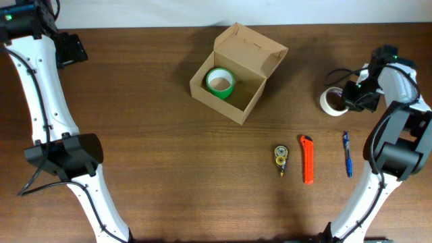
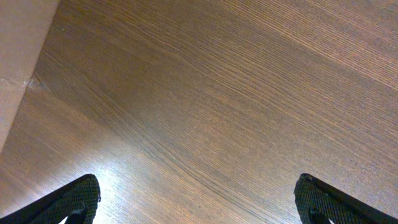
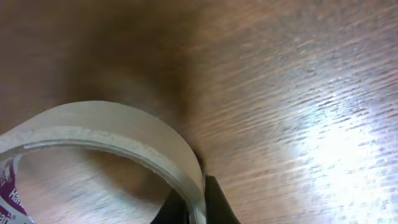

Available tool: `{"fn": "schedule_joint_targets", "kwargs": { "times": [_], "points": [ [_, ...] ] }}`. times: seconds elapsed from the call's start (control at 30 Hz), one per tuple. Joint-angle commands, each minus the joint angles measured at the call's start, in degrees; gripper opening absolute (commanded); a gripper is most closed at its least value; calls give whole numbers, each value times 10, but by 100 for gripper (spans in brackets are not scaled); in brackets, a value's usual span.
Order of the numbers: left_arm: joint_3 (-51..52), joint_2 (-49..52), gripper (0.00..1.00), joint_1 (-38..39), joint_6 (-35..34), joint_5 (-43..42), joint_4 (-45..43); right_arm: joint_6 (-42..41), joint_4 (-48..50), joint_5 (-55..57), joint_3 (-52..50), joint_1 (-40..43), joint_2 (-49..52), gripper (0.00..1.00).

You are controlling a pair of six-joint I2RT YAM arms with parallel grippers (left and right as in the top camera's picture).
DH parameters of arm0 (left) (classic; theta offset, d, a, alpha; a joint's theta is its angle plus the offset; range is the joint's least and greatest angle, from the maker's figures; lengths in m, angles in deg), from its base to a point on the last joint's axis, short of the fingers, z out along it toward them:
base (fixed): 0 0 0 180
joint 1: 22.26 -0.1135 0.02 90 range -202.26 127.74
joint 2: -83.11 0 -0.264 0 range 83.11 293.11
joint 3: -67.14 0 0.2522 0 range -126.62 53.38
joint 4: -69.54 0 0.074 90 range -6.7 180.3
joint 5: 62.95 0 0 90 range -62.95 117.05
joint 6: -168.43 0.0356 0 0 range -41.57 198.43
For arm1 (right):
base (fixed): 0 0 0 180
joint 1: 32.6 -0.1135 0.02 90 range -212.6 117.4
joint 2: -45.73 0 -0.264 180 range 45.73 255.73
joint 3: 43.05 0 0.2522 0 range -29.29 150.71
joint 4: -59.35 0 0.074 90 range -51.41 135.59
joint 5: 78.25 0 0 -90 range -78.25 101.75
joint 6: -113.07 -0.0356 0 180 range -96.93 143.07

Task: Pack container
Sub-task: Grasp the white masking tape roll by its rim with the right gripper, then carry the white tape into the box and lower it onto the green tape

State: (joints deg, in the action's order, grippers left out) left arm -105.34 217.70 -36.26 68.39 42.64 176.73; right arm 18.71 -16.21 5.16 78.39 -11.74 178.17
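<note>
Right gripper (image 3: 196, 210) pinching wall of translucent whitish tape roll (image 3: 115, 121), purple core lettering (image 3: 7, 186) cut off, unreadable, left gripper (image 2: 199, 208) spread wide, empty, open brown cardboard box (image 1: 253, 47) holding 1 green tape roll (image 1: 219, 82)

The box (image 1: 212, 102) sits mid-tabletop (image 1: 148, 135), its top open to an approach from above. Its lid (image 1: 250, 47) stands up along the far-right side and bars entry from there. Inside, a green roll (image 1: 229, 88) fills the left end, and the right end is bare floor. Wide bare wood lies between the box and the left arm (image 1: 40, 94), and under the wide-apart left jaws. At the near right, a dispenser (image 1: 281, 159), cutter (image 1: 307, 159) and pen (image 1: 347, 154) lie in a row, apart, with lanes between them. Across a gap to the right of the box, the right jaws pinch the clear roll (image 1: 325, 102), with the right arm (image 1: 398, 145) just behind.
</note>
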Motion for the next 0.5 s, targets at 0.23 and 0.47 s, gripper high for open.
{"fn": "schedule_joint_targets", "kwargs": {
  "times": [0.23,0.47],
  "points": [
    [4,-5,100,-2,3,-2,-1,27,-171,-59,348,-49,-48,4],
    [4,-5,100,-2,3,-2,-1,52,-257,-58,582,-162,-48,4]
  ]
}}
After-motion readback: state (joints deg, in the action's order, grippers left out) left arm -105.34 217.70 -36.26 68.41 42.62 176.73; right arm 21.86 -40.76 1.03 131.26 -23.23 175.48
